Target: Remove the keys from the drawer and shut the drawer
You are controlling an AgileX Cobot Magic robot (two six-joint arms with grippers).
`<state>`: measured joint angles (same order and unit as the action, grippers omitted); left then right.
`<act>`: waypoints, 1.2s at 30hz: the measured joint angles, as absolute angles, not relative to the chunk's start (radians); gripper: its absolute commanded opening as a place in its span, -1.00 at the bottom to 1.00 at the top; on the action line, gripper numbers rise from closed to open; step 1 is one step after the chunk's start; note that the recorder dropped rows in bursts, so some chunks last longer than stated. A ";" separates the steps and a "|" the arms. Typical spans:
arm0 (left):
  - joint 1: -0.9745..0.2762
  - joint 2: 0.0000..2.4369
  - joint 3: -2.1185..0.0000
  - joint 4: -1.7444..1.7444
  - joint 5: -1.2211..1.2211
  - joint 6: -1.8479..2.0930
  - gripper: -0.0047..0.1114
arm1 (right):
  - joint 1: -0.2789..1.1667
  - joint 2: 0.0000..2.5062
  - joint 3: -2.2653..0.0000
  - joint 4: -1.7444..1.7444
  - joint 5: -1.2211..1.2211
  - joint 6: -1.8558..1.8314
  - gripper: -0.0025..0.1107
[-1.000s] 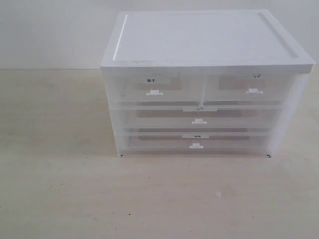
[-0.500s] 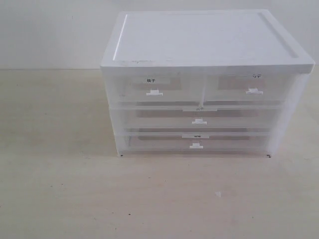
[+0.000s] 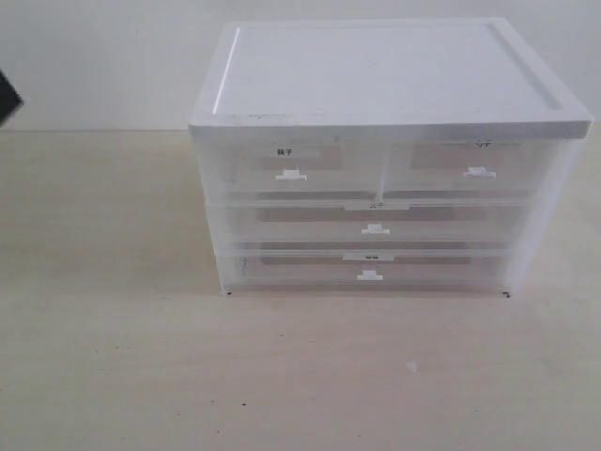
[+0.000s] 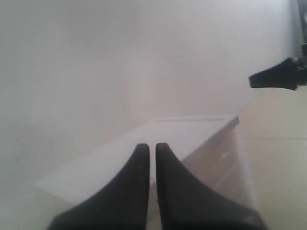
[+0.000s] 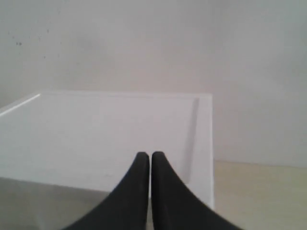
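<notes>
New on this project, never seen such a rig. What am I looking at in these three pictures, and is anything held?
It is a two-armed robot; each arm ends in a black pincer. One picture is from a camera off the arms, facing a white drawer cabinet on a pale table. The other two come from wrist cameras: the left pincer and the right pincer, both shut and empty, facing the cabinet. All four drawers look closed, including the top right drawer with the faint label. No keys show.
</notes>
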<state>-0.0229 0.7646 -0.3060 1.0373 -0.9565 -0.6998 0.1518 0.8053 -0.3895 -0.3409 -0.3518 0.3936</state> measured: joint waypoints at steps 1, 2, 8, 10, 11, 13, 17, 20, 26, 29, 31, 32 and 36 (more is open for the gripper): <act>-0.023 0.875 -0.306 1.045 -1.026 -0.624 -0.82 | 0.152 0.900 -0.390 -0.390 -0.421 0.432 -0.96; -0.023 0.939 -0.306 1.050 -1.071 -0.577 -0.77 | 0.152 0.945 -0.390 -0.417 -0.455 0.455 -0.96; -0.128 1.286 -0.336 1.011 -1.192 -0.245 -0.34 | 0.152 1.079 -0.390 -0.546 -0.551 0.548 -0.96; -0.209 1.395 -0.371 0.971 -1.200 -0.130 -0.26 | 0.152 1.081 -0.390 -0.568 -0.558 0.560 -0.96; -0.243 1.447 -0.392 0.950 -1.203 -0.076 -0.24 | 0.152 1.081 -0.390 -0.576 -0.560 0.561 -0.96; -0.326 1.541 -0.435 0.881 -1.205 0.069 -0.24 | 0.152 1.081 -0.390 -0.596 -0.557 0.582 -0.96; -0.451 1.680 -0.502 0.656 -1.205 0.367 -0.24 | 0.152 1.081 -0.390 -0.663 -0.488 0.643 -0.96; -0.501 1.763 -0.558 0.515 -1.205 0.553 -0.24 | 0.152 1.081 -0.390 -0.688 -0.468 0.673 -0.96; -0.525 1.863 -0.640 0.430 -1.207 0.695 -0.25 | 0.152 1.098 -0.390 -0.752 -0.443 0.730 -0.96; -0.529 1.887 -0.656 0.410 -1.211 0.727 -0.25 | 0.152 1.136 -0.390 -0.756 -0.443 0.737 -0.96; -0.529 1.889 -0.660 0.401 -1.211 0.734 -0.25 | 0.152 1.165 -0.390 -0.751 -0.461 0.737 -0.95; -0.529 1.889 -0.660 0.400 -1.213 0.735 -0.25 | 0.152 1.182 -0.390 -0.740 -0.478 0.731 -0.91; -0.529 1.889 -0.661 0.400 -1.213 0.738 -0.25 | 0.152 1.244 -0.390 -0.683 -0.564 0.651 -0.57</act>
